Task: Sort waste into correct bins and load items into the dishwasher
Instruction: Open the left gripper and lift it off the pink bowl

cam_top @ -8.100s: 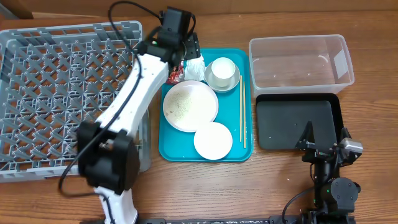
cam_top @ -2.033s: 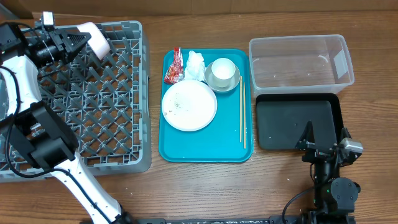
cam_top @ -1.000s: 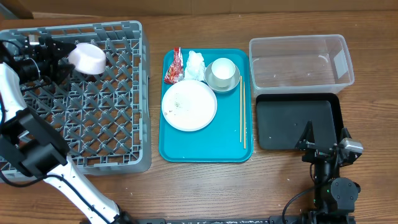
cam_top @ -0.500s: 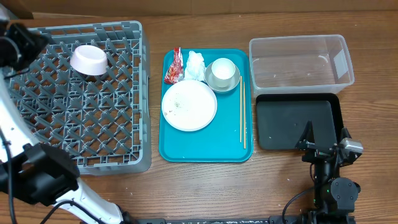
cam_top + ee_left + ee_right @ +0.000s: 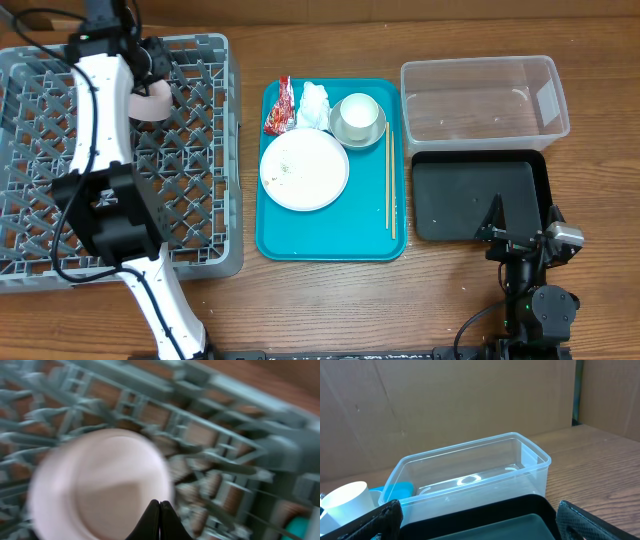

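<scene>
Wooden table [image 5: 330, 300] holds a grey plastic dish rack [image 5: 200, 200], upper left, cradling the small pale round bowl [image 5: 154, 103]; the left tool [image 5: 159, 514], tips together above it, should move in to nudge it.

Left arm [image 5: 100, 100] stretched forward, jaws pressed together — right arm [image 5: 530, 300] folded, jaws apart.
</scene>
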You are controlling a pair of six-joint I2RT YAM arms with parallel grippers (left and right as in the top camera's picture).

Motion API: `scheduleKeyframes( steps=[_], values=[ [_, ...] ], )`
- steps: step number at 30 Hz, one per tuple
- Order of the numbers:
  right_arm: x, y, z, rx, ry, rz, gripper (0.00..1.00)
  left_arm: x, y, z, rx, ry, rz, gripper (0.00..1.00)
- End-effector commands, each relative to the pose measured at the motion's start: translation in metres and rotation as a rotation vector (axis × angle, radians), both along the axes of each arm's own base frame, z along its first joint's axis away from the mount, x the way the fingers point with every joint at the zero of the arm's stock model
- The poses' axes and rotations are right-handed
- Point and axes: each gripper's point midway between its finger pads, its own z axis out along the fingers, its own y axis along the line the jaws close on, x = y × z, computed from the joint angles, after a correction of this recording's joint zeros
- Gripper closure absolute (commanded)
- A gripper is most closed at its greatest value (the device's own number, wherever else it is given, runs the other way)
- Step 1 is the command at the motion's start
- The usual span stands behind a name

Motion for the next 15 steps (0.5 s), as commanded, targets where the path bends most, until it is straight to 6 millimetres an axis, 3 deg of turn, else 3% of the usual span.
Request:
scheduleKeyframes(
  steps=[1, 7, 15],
  values=[
    [0.0, -0.002, -0.002, 0.002, -0.003, -0.008, 0.0, -0.013, 0.043, 0.002, 0.207, 0.048, 0.151, 0.96],
    [0.0, -0.002, -0.002, 0.002, -0.003, -0.008, 0.0, -0.029, 0.059, 0.002, 0.267, 0.102, 0.215, 0.96],
    [0.0, -0.002, -0.002, 0.002, -0.003, -0.008, 0.0, -0.048, 0.052, -0.008, 0.238, 0.196, 0.193, 0.96]
  ],
)
